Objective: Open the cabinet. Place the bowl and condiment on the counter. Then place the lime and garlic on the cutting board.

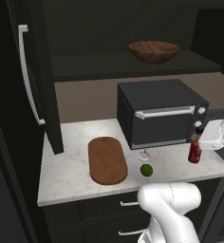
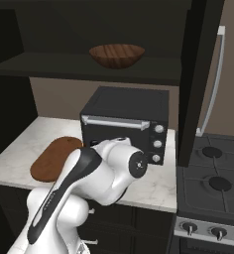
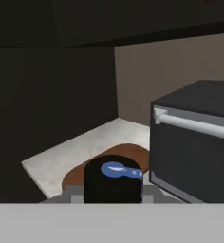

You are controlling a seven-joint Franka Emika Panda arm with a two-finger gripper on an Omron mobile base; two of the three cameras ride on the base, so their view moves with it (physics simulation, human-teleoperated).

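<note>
**Gripper pinches the red bottle at the counter's right end**

The gripper [image 1: 200, 138] has its jaws pinched on the neck of the condiment [image 1: 195, 151], a small red bottle with a black cap. In the hand view the cap [image 3: 113, 179] sits right at the fingers, seen from above, with a blue glint on its top. In the left base view the bottle stands upright with its base at or just above the counter [image 1: 71, 166]; contact with the stone cannot be told. It is at the right end of the slab, just beside the front right corner of the toaster oven [image 1: 159, 113].

Left of the bottle, in front of the oven's door, the garlic [image 1: 144, 155] lies on the counter with the lime [image 1: 146, 170] just beside it, nearer the front edge. Both are off the cutting board [image 1: 107, 159], which lies flat on the marble near them to the left, its long side running front to back.

The cabinet [image 1: 35, 76] is open, its door swung out with the long silver handle [image 1: 27, 76] facing the room. On its shelf, above and behind the oven, the bowl [image 1: 154, 51] sits upright. In the right base view a gas stove [image 2: 213, 191] adjoins the counter's right end.
</note>
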